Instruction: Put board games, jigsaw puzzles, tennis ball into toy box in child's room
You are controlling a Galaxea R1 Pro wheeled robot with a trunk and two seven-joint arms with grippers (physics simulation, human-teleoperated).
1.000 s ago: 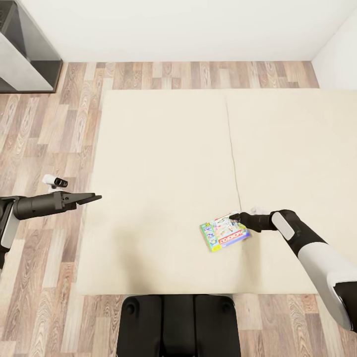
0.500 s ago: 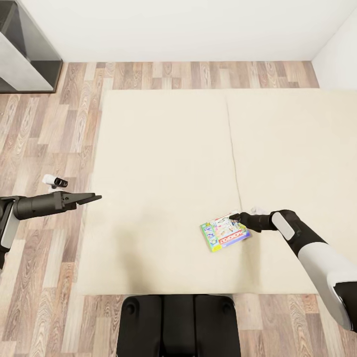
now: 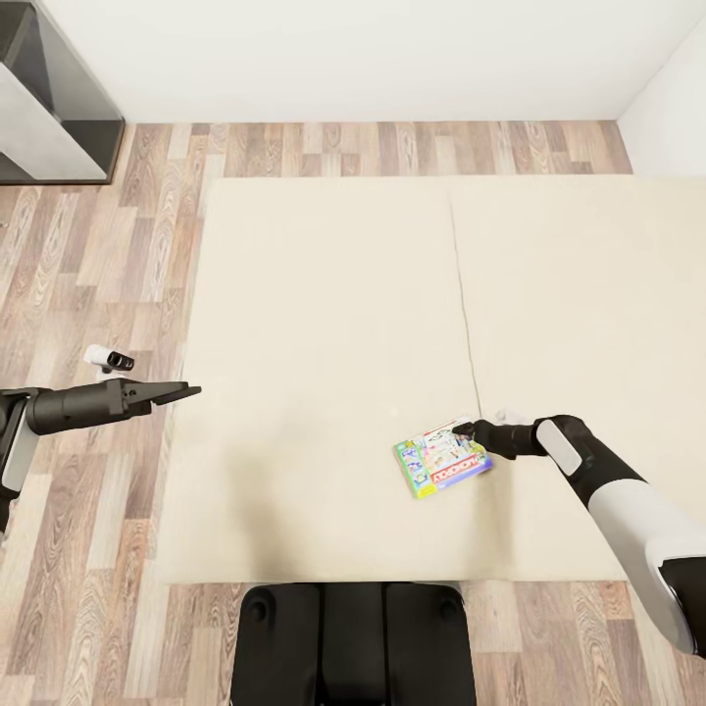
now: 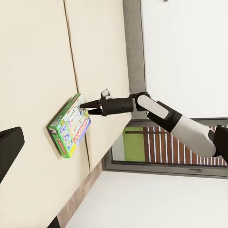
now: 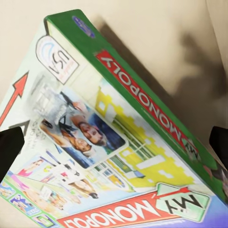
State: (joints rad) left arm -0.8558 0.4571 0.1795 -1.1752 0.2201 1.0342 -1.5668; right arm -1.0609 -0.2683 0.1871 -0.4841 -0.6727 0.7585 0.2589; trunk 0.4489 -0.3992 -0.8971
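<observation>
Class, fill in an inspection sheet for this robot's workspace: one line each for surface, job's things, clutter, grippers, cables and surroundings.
Surface: beige bed with a seam running down the mattress; otherwise bare.
Job's things: one board game, a green-edged MONOPOLY box, lying flat on the bed near the seam.
Clutter: nothing seen.
Grippers: right gripper at the box's far corner, fingers spread either side of it in the right wrist view, not closed on it. Left gripper held over the bed's left edge, holding nothing; it is open.
Cables: nothing seen.
Surroundings: wood-plank floor, white wall, dark-grey furniture in the far-left corner.
</observation>
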